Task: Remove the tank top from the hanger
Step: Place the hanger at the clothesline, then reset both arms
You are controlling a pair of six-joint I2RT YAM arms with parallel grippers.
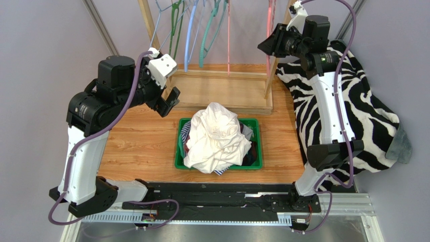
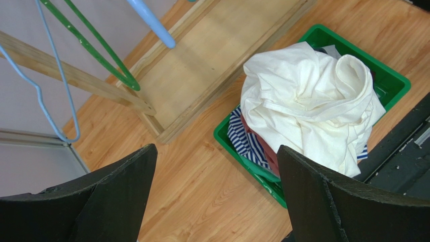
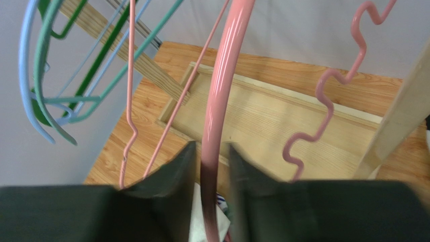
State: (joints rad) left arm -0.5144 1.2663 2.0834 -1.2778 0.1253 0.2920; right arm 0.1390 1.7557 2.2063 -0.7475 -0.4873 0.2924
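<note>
Straddling glossy pink tubular hanger (image 3: pixel 217 101), right jaws narrow, grip unclear; left jaws wide.

A cream-white tank top (image 1: pixel 217 136) lies crumpled in a loose heap on top of other clothes in a green basket (image 1: pixel 179 146) on the bench. A bare, glossy pink hanger (image 3: pixel 222 85) hangs apart from it, passing between the right tool's (image 3: pixel 211 151) fingers with a sliver of gap on each side.
</note>
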